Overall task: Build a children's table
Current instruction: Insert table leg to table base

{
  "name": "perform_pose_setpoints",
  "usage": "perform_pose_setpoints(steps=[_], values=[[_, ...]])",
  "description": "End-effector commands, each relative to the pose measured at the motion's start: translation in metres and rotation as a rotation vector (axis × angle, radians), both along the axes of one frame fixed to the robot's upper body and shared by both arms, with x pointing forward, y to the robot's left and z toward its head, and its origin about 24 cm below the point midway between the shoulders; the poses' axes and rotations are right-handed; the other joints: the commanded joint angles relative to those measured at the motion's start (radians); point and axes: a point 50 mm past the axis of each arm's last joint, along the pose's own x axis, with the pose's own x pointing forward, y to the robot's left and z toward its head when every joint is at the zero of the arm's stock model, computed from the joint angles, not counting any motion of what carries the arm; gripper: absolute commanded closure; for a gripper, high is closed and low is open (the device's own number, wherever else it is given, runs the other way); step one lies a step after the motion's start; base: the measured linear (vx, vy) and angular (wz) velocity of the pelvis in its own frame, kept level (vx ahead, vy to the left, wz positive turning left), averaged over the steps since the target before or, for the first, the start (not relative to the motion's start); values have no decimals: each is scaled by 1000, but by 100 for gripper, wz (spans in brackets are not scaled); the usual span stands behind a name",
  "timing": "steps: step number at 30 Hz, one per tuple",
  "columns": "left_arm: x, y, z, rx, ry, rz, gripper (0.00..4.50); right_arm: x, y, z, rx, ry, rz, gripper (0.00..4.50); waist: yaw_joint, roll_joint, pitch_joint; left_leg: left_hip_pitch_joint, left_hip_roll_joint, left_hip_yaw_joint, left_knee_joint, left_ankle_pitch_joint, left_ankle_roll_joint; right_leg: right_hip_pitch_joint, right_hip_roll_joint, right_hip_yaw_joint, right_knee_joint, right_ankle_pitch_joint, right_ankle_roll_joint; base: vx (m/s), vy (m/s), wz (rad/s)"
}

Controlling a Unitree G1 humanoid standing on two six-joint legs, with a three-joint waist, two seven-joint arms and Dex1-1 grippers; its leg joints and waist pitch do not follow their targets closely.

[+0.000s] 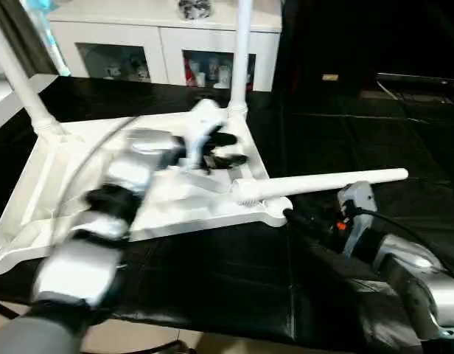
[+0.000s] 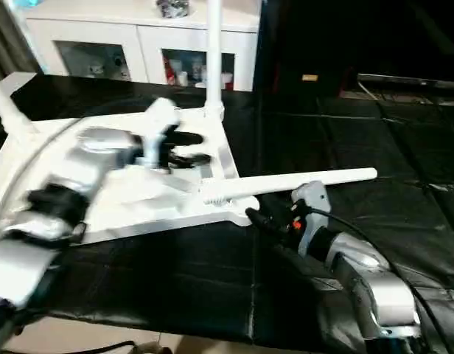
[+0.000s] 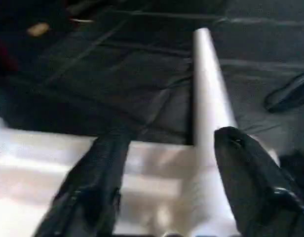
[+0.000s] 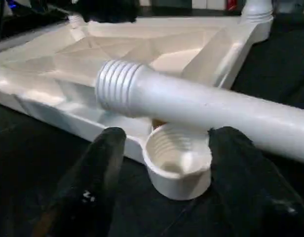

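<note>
The white tabletop point(image 1: 65, 214) lies upside down on a black surface, ribs up. Two white legs stand upright in its far corners, one on the left point(image 1: 17, 70) and one on the right point(image 1: 242, 51). A third leg point(image 1: 323, 182) lies loose across the near right corner, with its threaded end point(image 4: 117, 86) resting on the ribs just above the empty corner socket point(image 4: 176, 163). My left gripper point(image 1: 234, 148) hovers open over the tabletop near that leg's threaded end. My right gripper point(image 4: 170, 133) is open, one finger on either side of the socket and touching nothing.
A white glass-door cabinet point(image 1: 168, 44) stands behind the work surface. The black mat point(image 1: 360, 125) extends to the right of the tabletop, and its front edge point(image 1: 212, 328) is close to me. A black cable point(image 1: 404, 228) loops over my right wrist.
</note>
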Motion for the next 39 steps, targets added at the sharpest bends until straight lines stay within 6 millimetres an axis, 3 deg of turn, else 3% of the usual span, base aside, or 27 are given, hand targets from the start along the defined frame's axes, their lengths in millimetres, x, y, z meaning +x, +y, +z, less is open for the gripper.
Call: perform_pose_setpoints(steps=[1,4,6,7,10,13,18,22,24,34,39], values=[[0,-5,-2,50,17,-35,119,-2,-4,-1,-48,4,-31,134,1,-3,-74,6,12,-7,-55,-167,17,64,-75,46,-89,-153,-166,0,0,0],[-4,-17,-14,93,73,-78,102,-7,-10,-2,-39,44,-37,112,0,5,-78,3,9,-8,-52,-151,33,69,-75,44,-86,-135,-165,0,0,0],[-6,-21,-22,138,92,-102,91,-10,-12,-2,-42,51,-27,101,-3,3,-80,1,8,-7,-50,-142,47,72,-73,43,-90,-139,-159,0,0,0],[-7,-23,-27,173,102,-107,79,-14,-12,-2,-40,59,-16,85,-3,11,-80,2,8,-7,-49,-143,49,70,-74,43,-90,-143,-161,0,0,0],[-6,-24,-31,213,79,-87,63,-16,-12,-3,-43,62,-12,66,-5,9,-80,1,7,-7,-49,-149,56,71,-72,41,-95,-167,-152,0,0,0],[-3,-24,-32,242,37,-58,41,-18,-12,-3,-46,63,-14,39,-7,16,-79,4,8,-8,-51,-165,56,67,-71,38,-102,-208,-141,0,0,0],[3,-20,-30,307,-24,11,2,-24,-10,-2,-49,76,15,1,-5,17,-80,5,11,-10,-52,-172,56,66,-70,39,-101,-198,-140,0,0,0],[4,-16,-32,346,-9,16,2,-24,-11,-1,-55,77,21,1,-4,17,-81,3,11,-10,-51,-158,60,65,-74,39,-99,-181,-150,0,0,0],[4,-13,-35,376,6,29,2,-23,-12,-1,-66,77,21,1,-5,10,-80,2,10,-9,-51,-156,62,67,-74,39,-99,-185,-150,0,0,0],[3,-11,-39,367,56,35,2,-21,-11,-1,-82,81,38,1,-2,10,-79,2,11,-9,-51,-152,69,64,-76,39,-101,-207,-148,0,0,0],[4,-14,-35,314,63,29,47,-20,-11,-3,-96,80,39,0,-3,11,-78,2,11,-8,-51,-155,69,64,-76,39,-102,-209,-151,0,0,0]])
